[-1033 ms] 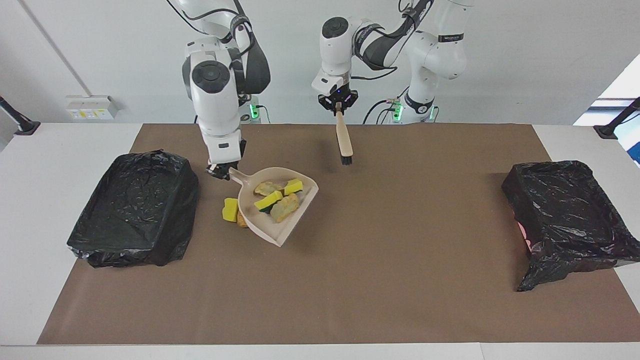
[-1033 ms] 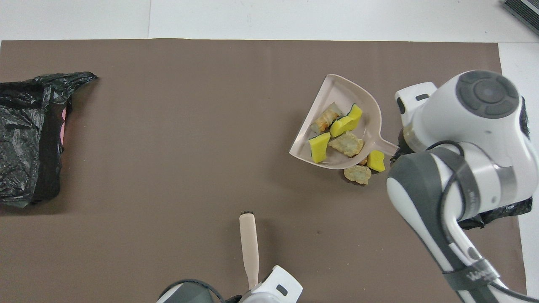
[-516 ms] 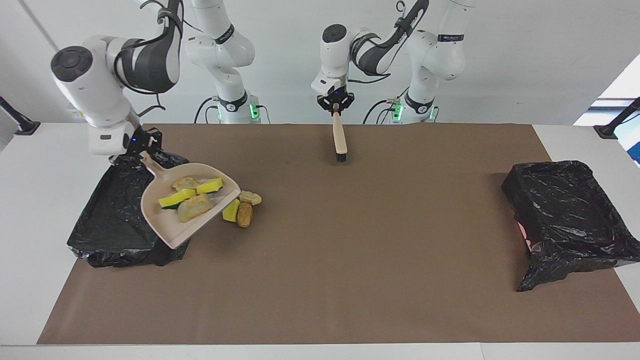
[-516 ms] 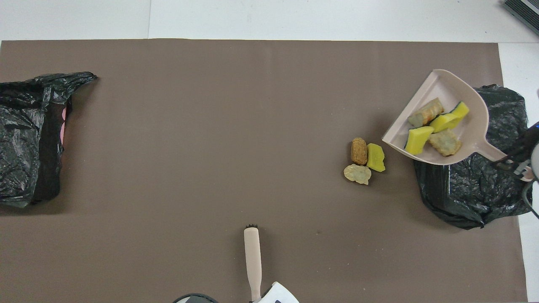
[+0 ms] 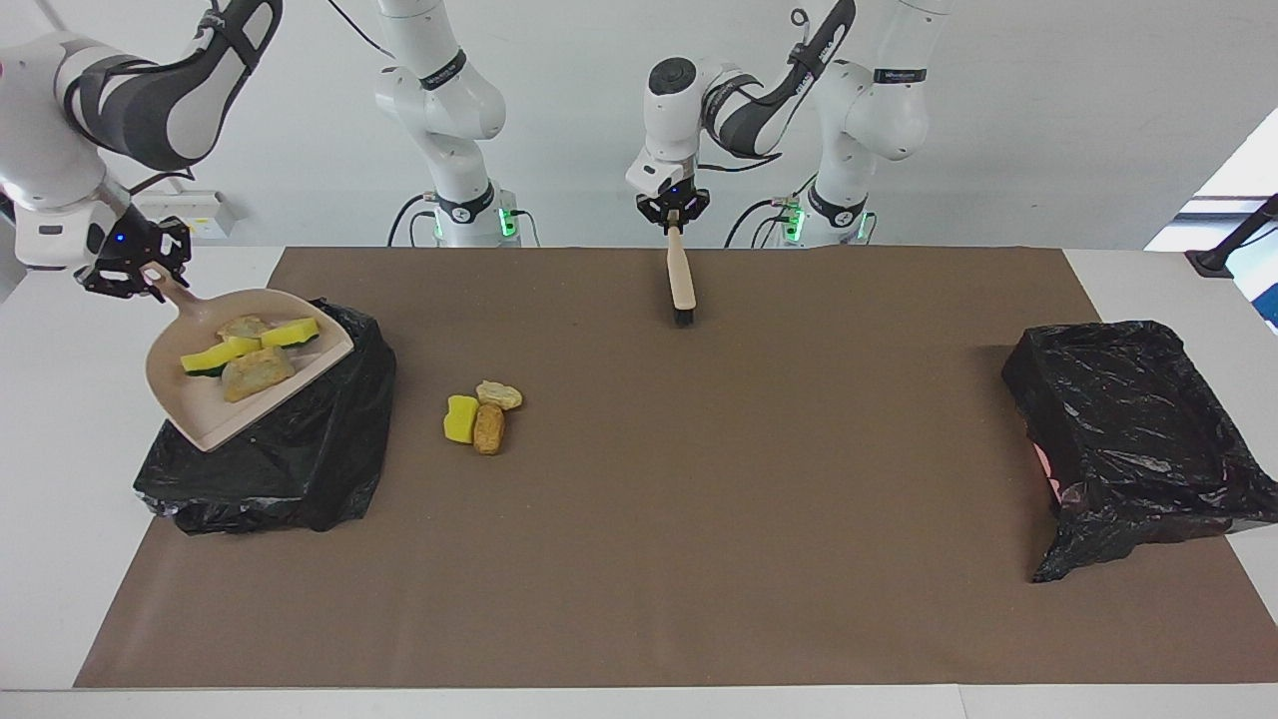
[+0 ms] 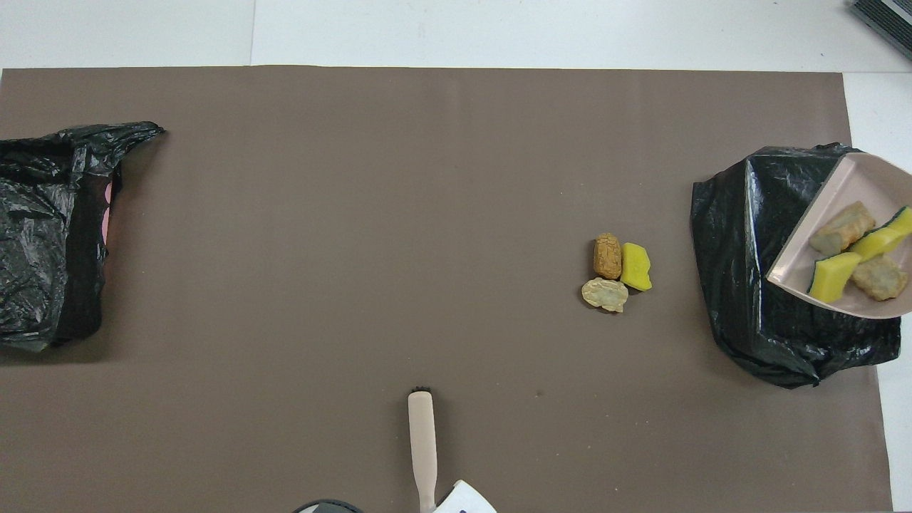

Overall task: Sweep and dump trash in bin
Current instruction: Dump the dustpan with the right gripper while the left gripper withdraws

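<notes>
Right gripper point(image 5: 140, 272) clamps dustpan point(image 5: 200, 414) (four trash pieces point(image 5: 250, 352) inside) over bin point(image 5: 319, 449); left gripper point(image 5: 674, 212) grips brush point(image 5: 682, 280).

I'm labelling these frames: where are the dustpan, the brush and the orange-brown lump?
dustpan point(image 5: 205, 414): facing view, bare floor near lip.
brush point(image 5: 682, 280): facing view, handle.
orange-brown lump point(image 6: 607, 256): overhead view, middle.

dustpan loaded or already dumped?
Loaded. The dustpan, held by the right gripper over the black-lined bin, carries four trash pieces; three more lie on the mat.
</notes>
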Controlling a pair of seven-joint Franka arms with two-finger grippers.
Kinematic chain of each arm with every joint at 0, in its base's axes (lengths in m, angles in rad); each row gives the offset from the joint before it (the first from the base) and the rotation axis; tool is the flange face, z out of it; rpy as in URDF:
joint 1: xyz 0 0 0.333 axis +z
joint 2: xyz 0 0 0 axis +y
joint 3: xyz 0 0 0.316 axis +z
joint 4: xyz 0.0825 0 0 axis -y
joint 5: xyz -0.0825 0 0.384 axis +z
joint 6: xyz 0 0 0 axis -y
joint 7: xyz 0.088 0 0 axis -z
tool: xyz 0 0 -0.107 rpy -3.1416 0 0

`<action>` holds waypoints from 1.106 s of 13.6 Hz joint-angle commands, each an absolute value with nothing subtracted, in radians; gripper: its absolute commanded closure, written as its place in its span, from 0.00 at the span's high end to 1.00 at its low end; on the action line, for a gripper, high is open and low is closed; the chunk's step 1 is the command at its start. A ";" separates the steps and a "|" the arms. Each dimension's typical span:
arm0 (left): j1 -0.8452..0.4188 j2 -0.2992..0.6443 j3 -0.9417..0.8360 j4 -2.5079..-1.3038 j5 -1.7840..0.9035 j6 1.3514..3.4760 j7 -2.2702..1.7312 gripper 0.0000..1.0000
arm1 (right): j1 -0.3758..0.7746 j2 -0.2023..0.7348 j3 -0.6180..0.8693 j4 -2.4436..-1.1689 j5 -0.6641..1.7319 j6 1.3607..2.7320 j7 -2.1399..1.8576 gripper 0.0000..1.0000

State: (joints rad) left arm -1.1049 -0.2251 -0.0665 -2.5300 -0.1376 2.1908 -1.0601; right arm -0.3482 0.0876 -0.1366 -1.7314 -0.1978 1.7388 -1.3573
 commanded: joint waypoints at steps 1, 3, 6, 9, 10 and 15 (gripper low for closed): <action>-1.134 -0.250 -0.051 -2.559 -0.159 2.212 -1.045 0.02 | -0.364 0.155 -0.121 -1.663 -0.295 1.765 -1.463 0.00; -1.134 -0.250 -0.049 -2.560 -0.161 2.209 -1.039 0.26 | -0.357 0.155 -0.121 -1.678 -0.362 1.898 -1.578 0.00; -1.126 -0.238 -0.048 -2.548 -0.161 2.207 -1.040 0.63 | -0.350 0.163 -0.117 -1.681 -0.463 1.985 -1.660 0.00; -1.103 -0.209 -0.037 -2.502 -0.160 2.178 -1.008 0.68 | -0.315 0.160 -0.110 -1.707 -0.570 2.013 -1.704 0.00; -1.047 -0.192 -0.035 -2.462 -0.160 2.151 -0.970 0.79 | -0.313 0.155 -0.110 -1.723 -0.610 2.038 -1.710 0.00; -0.787 -0.176 -0.034 -2.271 -0.077 2.019 -0.697 0.98 | -0.270 0.143 -0.107 -1.776 -0.787 2.135 -1.756 0.00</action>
